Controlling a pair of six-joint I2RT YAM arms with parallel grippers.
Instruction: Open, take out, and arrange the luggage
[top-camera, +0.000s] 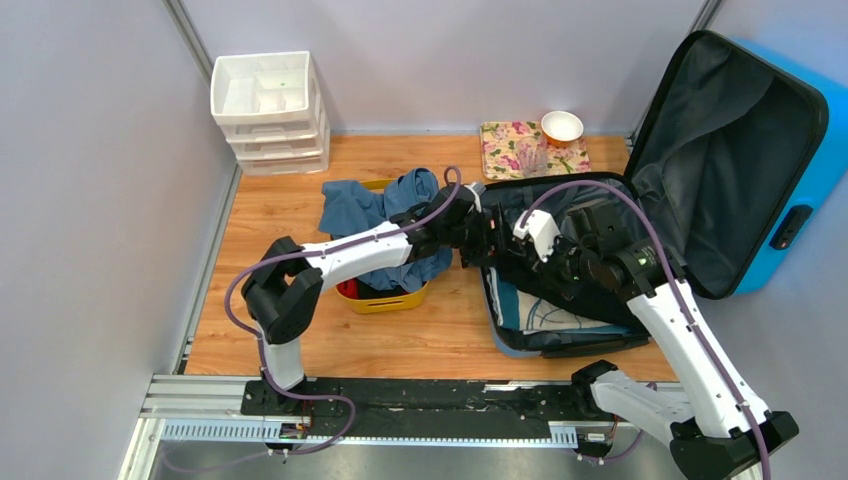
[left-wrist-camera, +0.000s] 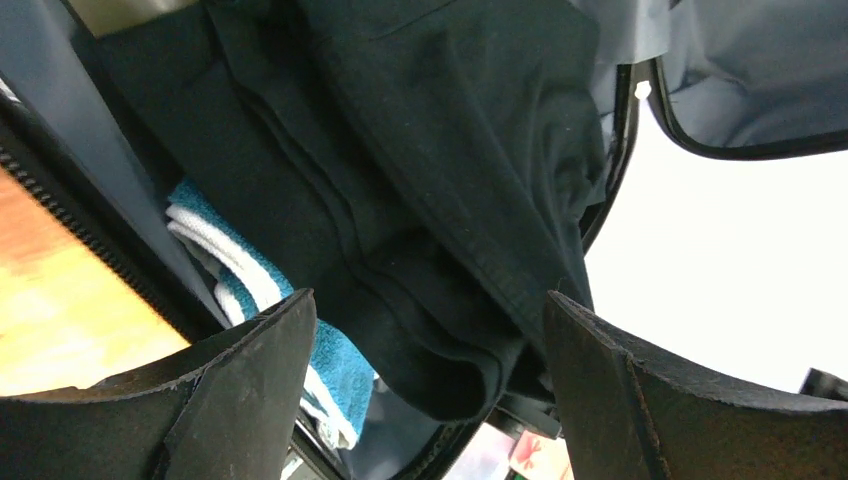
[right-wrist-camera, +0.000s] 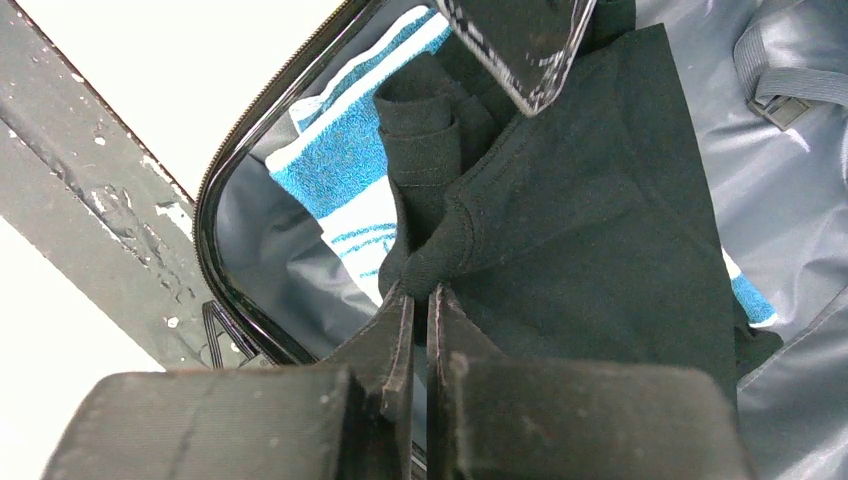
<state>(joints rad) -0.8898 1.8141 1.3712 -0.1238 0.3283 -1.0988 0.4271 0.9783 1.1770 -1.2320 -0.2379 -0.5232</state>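
wood table (top-camera: 450, 335) — yellow tub (top-camera: 385, 300) beside luggage (top-camera: 810, 150), black garment (right-wrist-camera: 600, 200) pinched

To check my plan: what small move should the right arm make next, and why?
Probably lift straight up: the right gripper is shut on a fold of the black fabric garment, which lies inside the open blue hard-shell suitcase; the left gripper is open.

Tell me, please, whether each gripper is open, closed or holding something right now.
Left gripper: open, holding nothing.
Right gripper: closed on the black garment.
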